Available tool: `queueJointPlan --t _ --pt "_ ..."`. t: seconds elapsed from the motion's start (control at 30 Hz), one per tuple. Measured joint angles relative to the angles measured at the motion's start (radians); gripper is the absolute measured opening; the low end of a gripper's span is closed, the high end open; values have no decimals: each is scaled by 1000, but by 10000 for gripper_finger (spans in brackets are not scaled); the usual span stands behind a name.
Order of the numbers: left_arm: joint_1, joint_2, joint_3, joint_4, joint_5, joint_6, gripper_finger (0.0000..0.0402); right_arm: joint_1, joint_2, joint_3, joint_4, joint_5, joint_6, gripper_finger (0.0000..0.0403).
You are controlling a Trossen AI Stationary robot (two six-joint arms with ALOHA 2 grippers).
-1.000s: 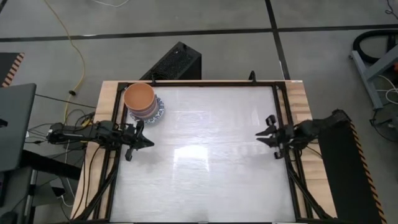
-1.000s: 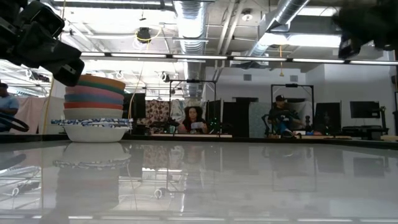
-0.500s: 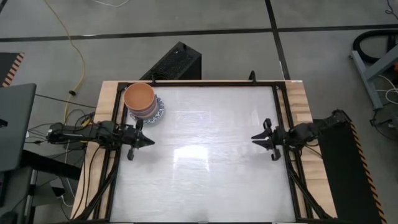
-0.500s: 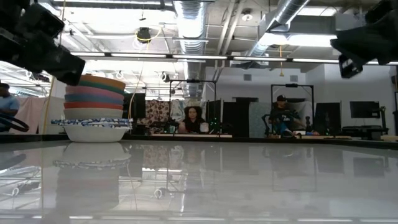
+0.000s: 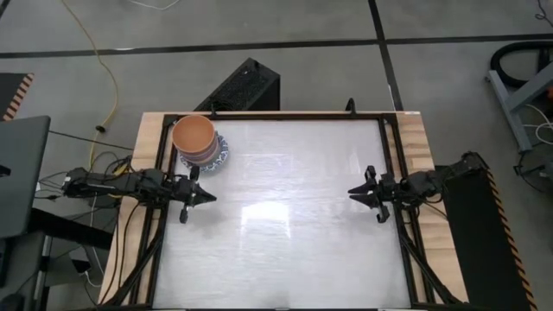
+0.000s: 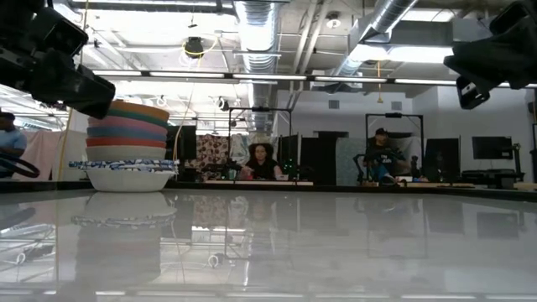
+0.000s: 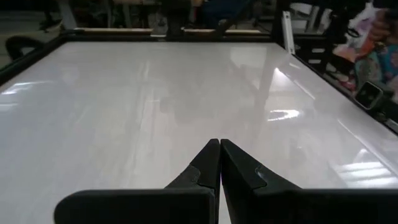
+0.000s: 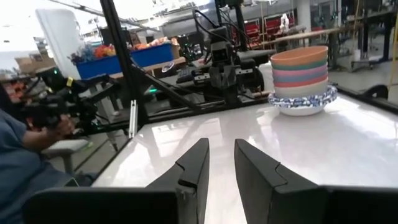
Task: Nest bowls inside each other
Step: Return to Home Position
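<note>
The bowls (image 5: 200,142) sit nested (orange topmost) at a left-side corner of the counter (image 5: 285,250). The left end effector (image 5: 208,197) is pressed together, the right end effector (image 5: 353,191) slightly spread, at opposite edges.

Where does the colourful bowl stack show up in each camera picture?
High view: the stack of nested bowls, orange on top, at the glossy white table's upper-left corner.
Low view: stack at left.
Left wrist view: not in it.
Right wrist view: stack far across the table.
Shared landmark: bottom bowl's blue patterned rim.
</note>
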Motion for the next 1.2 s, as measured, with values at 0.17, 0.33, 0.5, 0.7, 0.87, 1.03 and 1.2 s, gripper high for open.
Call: queueJointPlan --t 0.17,0.33,0.5,0.7,0.87,1.03,1.2 --pt "-56 -29 -3 18 -36 42 0 0 0 0 4 0 -34 97" --pt "-130 -61 -3 19 -7 136 0 0 0 0 6 1 -37 97" --pt "-182 -68 -2 6 23 105 0 0 0 -1 14 -15 -79 97" --pt "-200 -68 -1 15 149 117 0 0 0 -1 82 -208 -244 97" --pt "-200 -68 -1 23 241 127 0 0 0 -1 85 -257 -285 97" --pt "-200 -68 -1 19 217 117 0 -1 0 -1 85 -257 -287 97" --pt "-200 -68 -1 17 202 116 0 -1 0 -1 63 -257 -288 97"
